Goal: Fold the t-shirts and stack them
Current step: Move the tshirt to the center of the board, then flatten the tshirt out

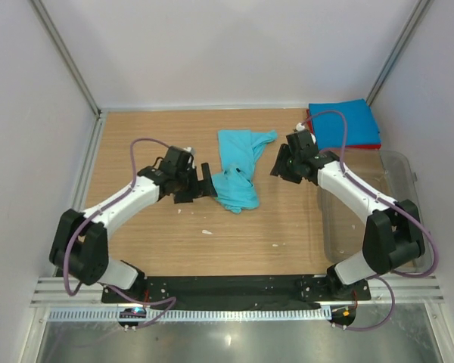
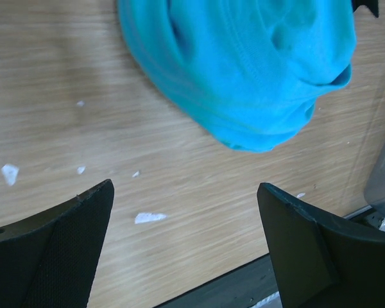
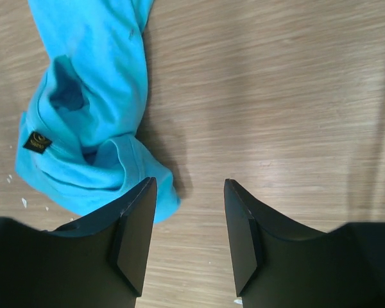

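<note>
Wooden table (image 1: 174,242) | crumpled teal shirt (image 1: 238,170) lay just ahead of left gripper (image 2: 186,186), jaws gaped wide, empty | right gripper (image 3: 189,183) sat beside it, jaws part open, held nothing

White arm links (image 1: 129,198), black joints (image 1: 79,246), purple cables (image 1: 133,155), black wedge-shaped gripper fingers (image 2: 64,250)

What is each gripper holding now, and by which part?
Nothing is held. The left gripper and the right gripper are both open near the turquoise shirt.
</note>
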Controlling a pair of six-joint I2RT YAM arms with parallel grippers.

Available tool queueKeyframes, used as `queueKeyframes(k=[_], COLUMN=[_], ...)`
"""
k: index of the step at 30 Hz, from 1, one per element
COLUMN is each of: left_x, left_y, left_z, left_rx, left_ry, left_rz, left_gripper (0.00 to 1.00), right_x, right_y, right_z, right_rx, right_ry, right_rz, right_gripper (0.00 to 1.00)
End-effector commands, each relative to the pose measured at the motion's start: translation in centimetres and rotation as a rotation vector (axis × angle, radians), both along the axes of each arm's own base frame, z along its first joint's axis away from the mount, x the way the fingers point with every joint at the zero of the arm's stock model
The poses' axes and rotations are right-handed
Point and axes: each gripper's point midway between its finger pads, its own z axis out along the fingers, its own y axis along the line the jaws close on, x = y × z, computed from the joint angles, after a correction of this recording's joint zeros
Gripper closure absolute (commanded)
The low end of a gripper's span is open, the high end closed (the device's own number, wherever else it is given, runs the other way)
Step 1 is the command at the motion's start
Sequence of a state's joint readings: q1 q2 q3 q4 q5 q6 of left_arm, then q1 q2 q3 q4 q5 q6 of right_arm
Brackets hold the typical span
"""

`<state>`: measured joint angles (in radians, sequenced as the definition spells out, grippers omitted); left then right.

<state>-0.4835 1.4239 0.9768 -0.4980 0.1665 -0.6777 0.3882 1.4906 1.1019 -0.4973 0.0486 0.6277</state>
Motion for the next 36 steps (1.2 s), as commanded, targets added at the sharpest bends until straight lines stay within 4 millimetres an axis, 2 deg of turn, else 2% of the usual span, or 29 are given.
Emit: queueKeyframes(k=[1,6,8,9,10,11,12,13,15,16,17,18,19,21,22,23,24,25,26,27,28,29,30,31,32,34,35,36], left_x=[4.0,5.5,5.8,5.9,6.2,6.5,6.8,7.0,7.6,7.5,7.9,7.5,8.0,7.0,6.9,6.6,6.4,6.4,6.2,6.0,5.7,5.7,6.0,5.3,5.4,5.4,5.7,6.1], left_y=[-4.1,-5.6,-6.0,-6.0,-5.9,-5.6,-5.2,-4.9,-3.4,-1.9,-0.1,1.6,4.2,7.1,8.4,8.2,7.6,5.7,4.0,2.4,-0.3,-1.4,-2.6,-4.4,-5.0,-6.7,-7.3,-8.2], left_z=[2.6,-0.1,-0.9,-0.9,-0.9,-0.9,-0.8,-0.5,0.2,0.1,0.3,0.8,0.9,0.8,0.9,1.3,2.0,3.1,3.7,4.3,4.9,5.2,6.1,5.8,4.8,4.6,3.3,3.7], left_rx=[-0.128,-0.125,-0.132,-0.130,-0.124,-0.114,-0.096,-0.094,-0.073,-0.026,-0.004,0.028,0.070,0.112,0.142,0.138,0.117,0.081,0.042,0.018,0.020,0.033,0.037,0.048,0.081,0.103,0.133,0.138], left_ry=[-0.107,-0.053,-0.038,-0.042,-0.051,-0.059,-0.065,-0.066,-0.071,-0.058,-0.061,-0.062,-0.072,-0.062,-0.076,-0.090,-0.115,-0.180,-0.196,-0.210,-0.235,-0.254,-0.279,-0.284,-0.280,-0.295,-0.284,-0.312], left_rz=[-0.022,-0.029,-0.029,-0.024,-0.017,-0.001,0.017,0.025,0.062,0.099,0.144,0.180,0.255,0.333,0.359,0.335,0.302,0.224,0.166,0.108,0.016,-0.026,-0.061,-0.119,-0.158,-0.207,-0.242,-0.269], left_gripper=[0.07,0.12,0.21,0.28,0.46,0.54,0.68,0.75,0.92,1.00,1.00,1.00,1.00,1.00,1.00,1.00,1.00,0.91,0.79,0.63,0.39,0.33,0.27,0.26,0.25,0.23,0.22,0.22], right_x=[-1.1,-1.7,-2.5,-2.5,-2.5,-2.7,-2.7,-2.8,-2.8,-2.9,-2.9,-2.9,-2.9,-2.8,-2.6,-2.5,-2.6,-2.3,-2.3,-2.3,-2.4,-2.4,-2.6,-2.8,-2.9,-3.3,-3.4,-3.6], right_y=[0.9,2.2,3.0,3.1,3.2,3.1,3.1,3.1,3.1,3.2,3.1,3.1,3.0,2.8,2.5,2.3,2.2,2.1,2.0,1.9,1.8,1.7,1.6,1.4,1.2,0.8,0.7,0.6], right_z=[1.5,1.7,1.3,1.3,1.2,0.8,0.6,0.6,0.3,0.3,0.3,0.3,0.4,0.4,0.3,0.4,0.1,0.3,0.4,0.4,0.7,1.0,1.1,1.6,1.8,2.4,2.7,2.7], right_rx=[0.031,0.093,0.127,0.133,0.135,0.133,0.133,0.134,0.139,0.141,0.143,0.141,0.139,0.132,0.119,0.111,0.104,0.100,0.094,0.093,0.091,0.091,0.087,0.086,0.081,0.077,0.077,0.075], right_ry=[-0.047,-0.072,-0.070,-0.078,-0.081,-0.070,-0.065,-0.061,-0.052,-0.051,-0.050,-0.050,-0.051,-0.047,-0.048,-0.049,-0.034,-0.039,-0.038,-0.036,-0.042,-0.048,-0.046,-0.059,-0.064,-0.079,-0.087,-0.090], right_rz=[0.101,0.184,0.238,0.246,0.247,0.248,0.247,0.246,0.238,0.239,0.235,0.232,0.228,0.206,0.186,0.176,0.168,0.158,0.153,0.151,0.148,0.146,0.145,0.141,0.137,0.128,0.127,0.123], right_gripper=[0.48,0.48,0.48,0.47,0.47,0.46,0.46,0.45,0.45,0.45,0.45,0.45,0.45,0.44,0.44,0.44,0.44,0.44,0.44,0.44,0.44,0.44,0.44,0.44,0.44,0.44,0.44,0.44])
